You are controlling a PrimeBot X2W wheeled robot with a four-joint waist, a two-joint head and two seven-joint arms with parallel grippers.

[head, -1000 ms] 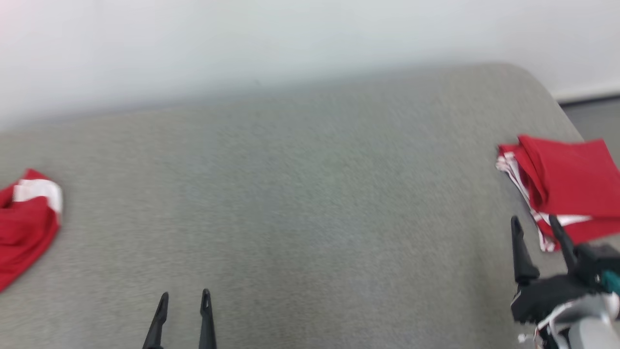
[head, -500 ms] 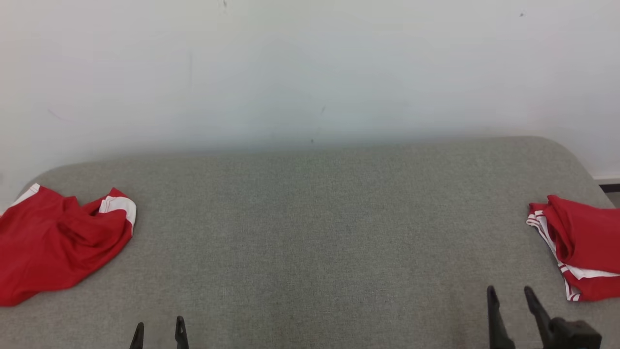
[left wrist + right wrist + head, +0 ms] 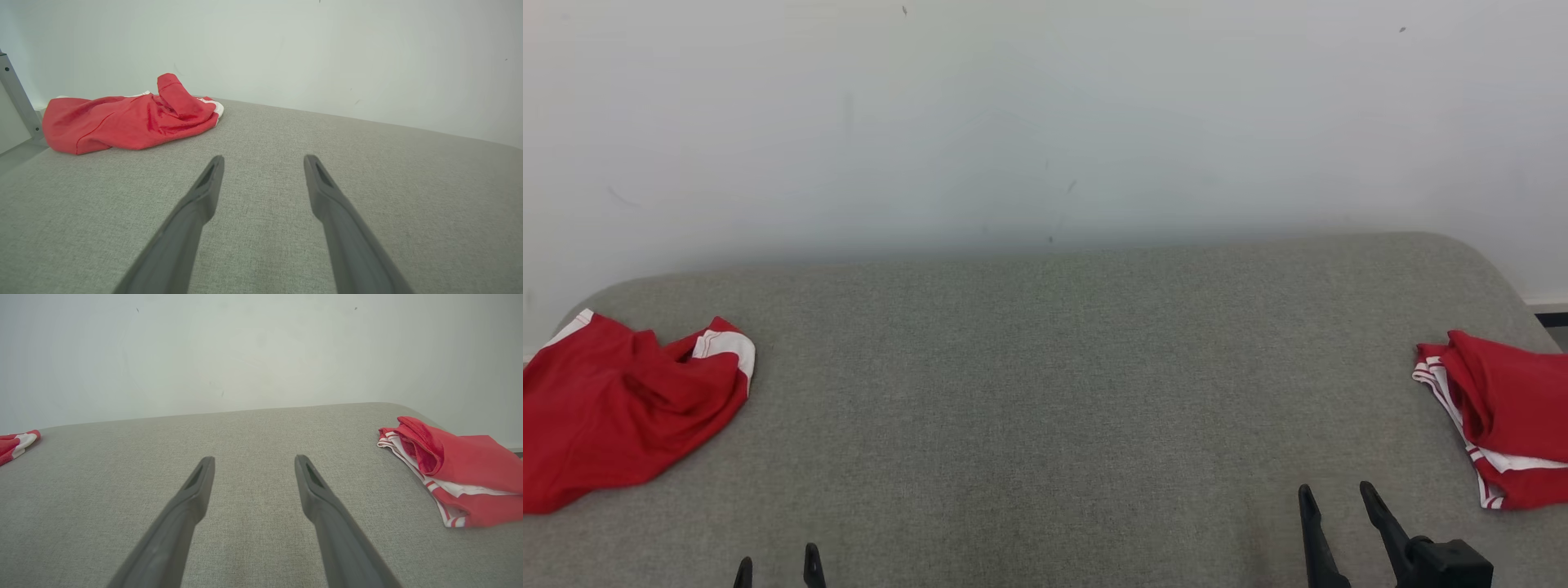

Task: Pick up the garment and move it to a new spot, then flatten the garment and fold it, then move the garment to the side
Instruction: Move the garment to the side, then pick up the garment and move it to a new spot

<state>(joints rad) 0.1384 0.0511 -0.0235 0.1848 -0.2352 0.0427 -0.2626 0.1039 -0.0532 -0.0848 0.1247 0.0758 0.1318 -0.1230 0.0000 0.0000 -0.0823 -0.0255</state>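
head view: crumpled red garment with white trim (image 3: 629, 408) lies at the left edge of the grey fabric table (image 3: 1045, 392), well apart from the open, empty left gripper (image 3: 776, 557) and right gripper (image 3: 1337, 490). a shallow pinch could drag it off; the folded red garment (image 3: 1507, 408) opposite invites a mix-up.

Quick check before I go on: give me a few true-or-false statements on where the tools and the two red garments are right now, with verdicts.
1. The left tool and right tool are both open and empty. True.
2. The crumpled garment lies at the left end of the grey surface. True.
3. The right tool touches the folded garment. False: bare surface separates them.
4. A garment lies between the two tools. False: both garments lie at the ends of the surface.
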